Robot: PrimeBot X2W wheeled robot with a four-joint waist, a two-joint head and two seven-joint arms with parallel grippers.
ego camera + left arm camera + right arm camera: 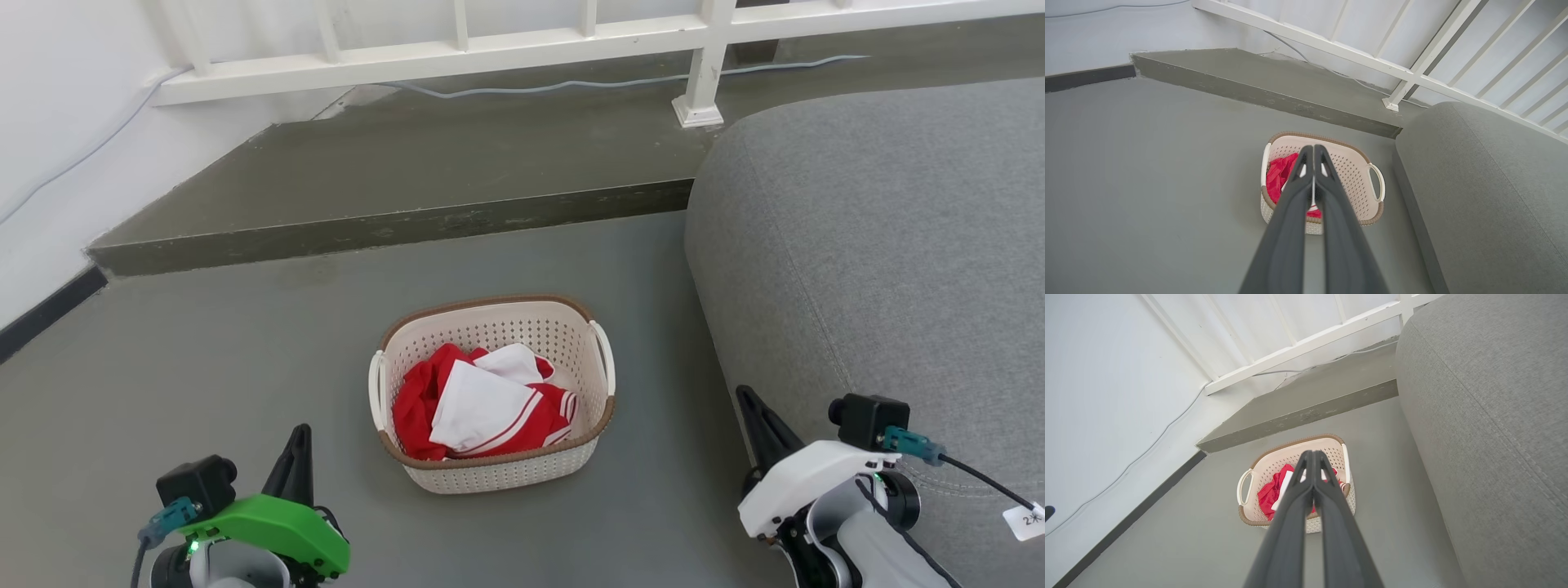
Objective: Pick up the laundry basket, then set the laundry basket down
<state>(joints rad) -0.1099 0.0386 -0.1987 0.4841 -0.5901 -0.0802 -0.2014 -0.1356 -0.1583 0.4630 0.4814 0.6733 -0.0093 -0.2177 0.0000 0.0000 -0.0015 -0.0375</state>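
Grey floor (204,367), with a white wall (49,122) off to the left of the basket (506,331).

- Basket: upright on the floor, not lifted, nothing touching it. Brown rim all round, and a white handle (606,355) on each short side.
- Contents: red and white clothes (482,404), bunched and lying below the rim.
- Right of the basket: grey sofa (882,245), near but with a strip of floor between.
- Behind the basket: raised grey step (408,163). A white railing (457,53) stands on it further back, and a pale cable (571,84) runs along under the railing.
- Left tool (1313,150): nearer the camera than the basket and to its left, apart from it. Fingers pressed together from tip down, gripping nothing. Green casing behind the fingers. In the left wrist view the fingers overlap the basket (line of sight only; the head view shows a gap).
- Right tool (1313,454): nearer than the basket and to its right, well apart, in front of the sofa. Fingers likewise closed tip to tip, nothing between them. White casing.
- Both tools point toward the basket.
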